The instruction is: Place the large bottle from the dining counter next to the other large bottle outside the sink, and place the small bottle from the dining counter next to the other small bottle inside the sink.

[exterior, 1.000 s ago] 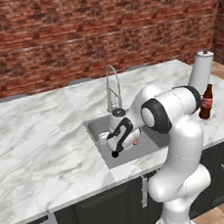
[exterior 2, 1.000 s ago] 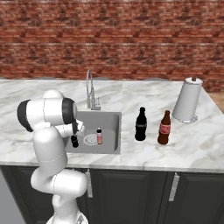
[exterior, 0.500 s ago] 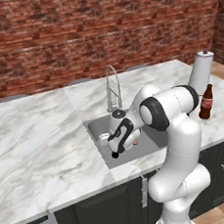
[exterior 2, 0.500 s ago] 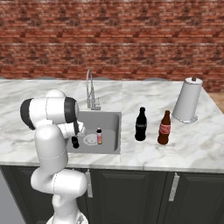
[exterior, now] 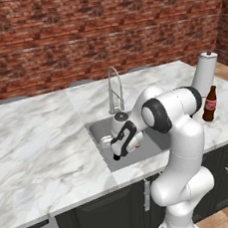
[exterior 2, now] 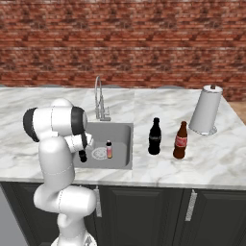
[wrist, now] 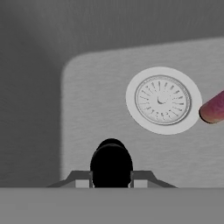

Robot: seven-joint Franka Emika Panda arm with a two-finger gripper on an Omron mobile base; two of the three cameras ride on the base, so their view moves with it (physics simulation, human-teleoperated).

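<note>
Small black bottle (wrist: 111, 162): pinched between the gripper (wrist: 111, 178) fingers, held upright over the sink (exterior 2: 126, 132) floor, near the drain (wrist: 163, 100). Pink bottle (exterior 2: 109, 149): stood inside the sink beside the drain. Tall black bottle (exterior 2: 154, 136) and brown bottle (exterior 2: 180, 140): stood side by side on the counter (exterior 2: 211, 158), right of the sink.

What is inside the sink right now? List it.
Inside the sink: the round drain, the small reddish-pink bottle standing beside it, and the short black bottle held by the pincer. The arm hides part of the basin.
</note>
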